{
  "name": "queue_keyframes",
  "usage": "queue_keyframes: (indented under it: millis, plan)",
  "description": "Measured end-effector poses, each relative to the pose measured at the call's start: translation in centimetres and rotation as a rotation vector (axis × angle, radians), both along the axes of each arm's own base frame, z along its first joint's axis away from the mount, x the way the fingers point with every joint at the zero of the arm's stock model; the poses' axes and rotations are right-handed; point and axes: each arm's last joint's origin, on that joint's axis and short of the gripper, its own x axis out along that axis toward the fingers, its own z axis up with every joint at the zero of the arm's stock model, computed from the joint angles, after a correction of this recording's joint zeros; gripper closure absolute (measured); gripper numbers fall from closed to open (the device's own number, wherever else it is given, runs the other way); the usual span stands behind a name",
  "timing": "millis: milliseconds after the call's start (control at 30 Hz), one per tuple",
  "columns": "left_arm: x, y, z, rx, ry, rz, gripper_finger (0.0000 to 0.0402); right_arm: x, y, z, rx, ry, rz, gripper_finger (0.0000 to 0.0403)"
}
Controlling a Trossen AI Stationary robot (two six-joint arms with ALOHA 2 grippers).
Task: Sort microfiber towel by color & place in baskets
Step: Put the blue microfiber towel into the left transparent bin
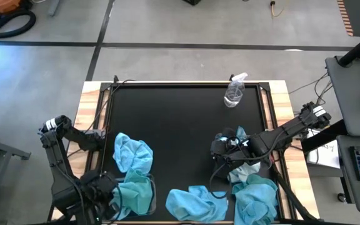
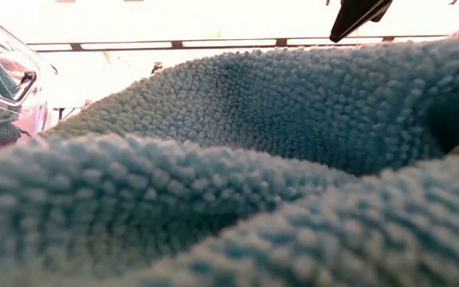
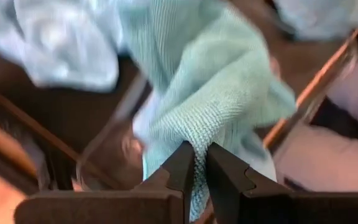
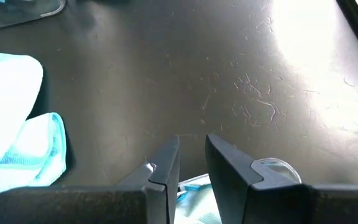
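Black mat [image 1: 180, 125] on wood-edged table [image 1: 279, 100], grey floor [image 1: 167, 56] beyond. Turquoise towels [image 1: 133, 153] along the lower frame, some in baskets [image 1: 149, 200] at lower left and right. Left gripper [image 3: 201, 171] nearly closed over a towel [image 3: 216, 106]; right gripper [image 4: 191, 162] slightly parted, holding nothing visible.

A crumpled bright blue towel [image 1: 132, 152] lies on the mat near my left side. Just below it a turquoise towel [image 1: 132, 192] sits in my left clear basket [image 1: 151, 201] at the table's front edge. Another bright blue towel [image 1: 195, 203] lies bunched at front centre. On my right, a paler towel [image 1: 245, 170] rests above a turquoise heap [image 1: 255, 200].
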Motion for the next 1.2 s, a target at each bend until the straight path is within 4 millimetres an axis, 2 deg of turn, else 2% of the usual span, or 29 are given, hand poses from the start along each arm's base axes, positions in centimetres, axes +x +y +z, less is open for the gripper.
queue_keyframes:
  millis: [167,400,567,700,867,1033,1200]
  plan:
    - [0.0,-0.4,0.0,-0.073,0.047,0.03,0.0352,0.0,0.0,0.0,-0.005,0.002,0.007,0.033]
    - [0.5,-0.1,0.0,-0.063,0.045,0.035,0.0294,0.0,0.0,0.0,-0.011,0.005,0.017,0.033]
    - [0.0,1.2,-0.1,0.072,0.111,0.002,0.0254,0.0,0.0,0.0,-0.012,0.005,0.017,0.033]
    - [0.4,1.8,-0.2,0.144,0.032,-0.101,0.0238,0.0,0.0,0.0,-0.014,0.007,0.02,0.033]
    - [1.6,3.3,-1.2,0.264,-0.006,-0.126,0.0235,0.0,0.0,-0.1,-0.016,0.009,0.02,0.033]
    - [2.6,5.6,-3.0,0.325,0.066,-0.07,0.0235,0.0,0.0,-0.1,-0.016,0.009,0.02,0.033]
    - [2.7,8.8,-4.6,0.323,0.178,0.022,0.0235,0.0,0.0,-0.2,-0.018,0.013,0.021,0.033]
